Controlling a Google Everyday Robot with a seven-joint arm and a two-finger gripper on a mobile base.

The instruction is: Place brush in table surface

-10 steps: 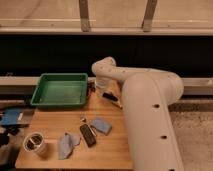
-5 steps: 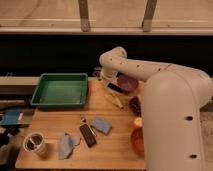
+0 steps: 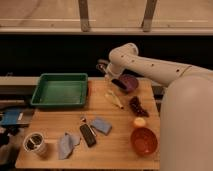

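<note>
My gripper [image 3: 110,78] hangs from the white arm over the far middle of the wooden table surface [image 3: 120,150], just left of a purple bowl [image 3: 131,83]. It is shut on the brush [image 3: 119,83], a dark shape that sticks out up and left from the fingertips, held above the tabletop. The brush's head is hard to make out against the dark background.
A green tray [image 3: 60,91] sits at the far left. A pale yellow elongated item [image 3: 114,100] lies below the gripper. Also here: a dark lump [image 3: 136,106], a yellow fruit [image 3: 139,122], an orange bowl [image 3: 144,141], a black remote-like device [image 3: 88,135], a blue block [image 3: 102,125], a blue cloth [image 3: 65,145], a metal cup [image 3: 34,144].
The arm has swung back and to the right, carrying the brush from near the tray's right edge up to the left of the purple bowl. The objects on the table have not moved.
</note>
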